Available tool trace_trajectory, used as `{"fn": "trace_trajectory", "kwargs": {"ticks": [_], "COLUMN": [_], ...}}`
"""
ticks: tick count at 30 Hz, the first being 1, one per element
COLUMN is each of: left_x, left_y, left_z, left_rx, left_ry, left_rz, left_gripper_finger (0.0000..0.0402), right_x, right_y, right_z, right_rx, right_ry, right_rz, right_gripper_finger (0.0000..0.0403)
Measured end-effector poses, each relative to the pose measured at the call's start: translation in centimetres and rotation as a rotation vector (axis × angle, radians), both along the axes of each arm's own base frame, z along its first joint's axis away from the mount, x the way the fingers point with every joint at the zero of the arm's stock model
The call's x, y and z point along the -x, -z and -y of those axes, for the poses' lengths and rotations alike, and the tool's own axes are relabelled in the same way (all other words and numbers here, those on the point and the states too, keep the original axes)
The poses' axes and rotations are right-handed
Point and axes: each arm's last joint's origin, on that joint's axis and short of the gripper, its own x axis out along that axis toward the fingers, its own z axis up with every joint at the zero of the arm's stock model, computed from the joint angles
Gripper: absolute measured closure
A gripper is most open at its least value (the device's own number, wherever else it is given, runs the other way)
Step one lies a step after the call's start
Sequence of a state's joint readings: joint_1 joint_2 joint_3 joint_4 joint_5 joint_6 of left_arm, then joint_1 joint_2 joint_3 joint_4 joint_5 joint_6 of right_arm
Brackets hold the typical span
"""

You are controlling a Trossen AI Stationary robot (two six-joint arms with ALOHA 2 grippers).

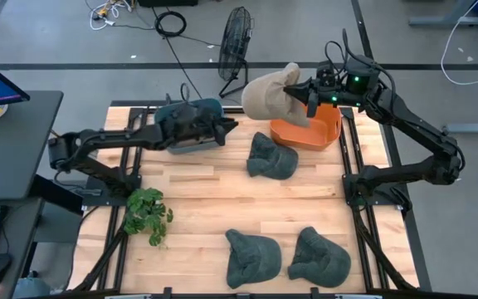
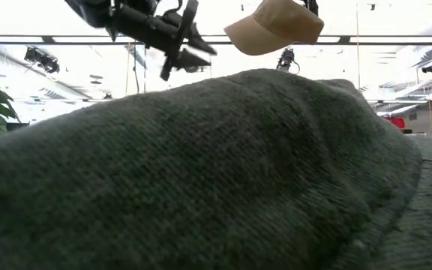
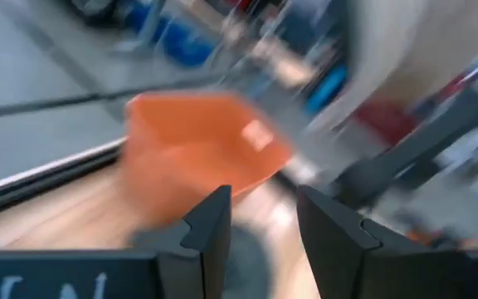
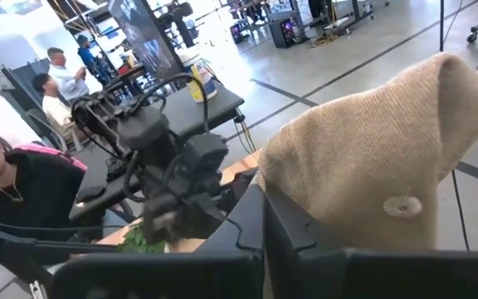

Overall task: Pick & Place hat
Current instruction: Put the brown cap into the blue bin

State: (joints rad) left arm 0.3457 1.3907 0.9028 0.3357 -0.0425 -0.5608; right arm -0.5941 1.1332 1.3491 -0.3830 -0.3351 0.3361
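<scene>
The right claw (image 1: 309, 93) clamps a tan hat (image 1: 268, 95) aloft beside the orange bin (image 1: 326, 133); the left claw (image 1: 226, 126) hovers, slightly parted and empty.

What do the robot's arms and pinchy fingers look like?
Both arms are long, thin and dark, built from jointed segments. The right arm has a small green light glowing near its wrist and black cables along it. The left arm has a black block at its wrist. The left gripper has two flat, dark, wedge-shaped fingers.
</scene>
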Motion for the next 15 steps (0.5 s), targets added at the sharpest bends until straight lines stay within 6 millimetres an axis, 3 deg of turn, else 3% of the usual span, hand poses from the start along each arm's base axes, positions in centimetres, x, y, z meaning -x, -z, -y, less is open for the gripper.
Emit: {"fn": "trace_trajectory", "kwargs": {"ticks": [5, 15], "left_x": [-0.1, -0.2], "left_y": [-0.8, -1.8], "left_z": [0.5, 0.4], "left_rx": [-0.040, -0.124], "left_ry": [0.017, -0.009], "left_rz": [0.190, 0.204], "left_gripper_finger": [0.0260, 0.0259], "right_x": [0.0, -1.4], "right_y": [0.0, 1.0], "right_z": [0.0, 0.5], "right_rx": [-0.021, -0.090], "right_ry": [0.004, -0.056], "right_rz": [0.005, -0.021], "right_gripper_finger": [0.0403, 0.0403]}}
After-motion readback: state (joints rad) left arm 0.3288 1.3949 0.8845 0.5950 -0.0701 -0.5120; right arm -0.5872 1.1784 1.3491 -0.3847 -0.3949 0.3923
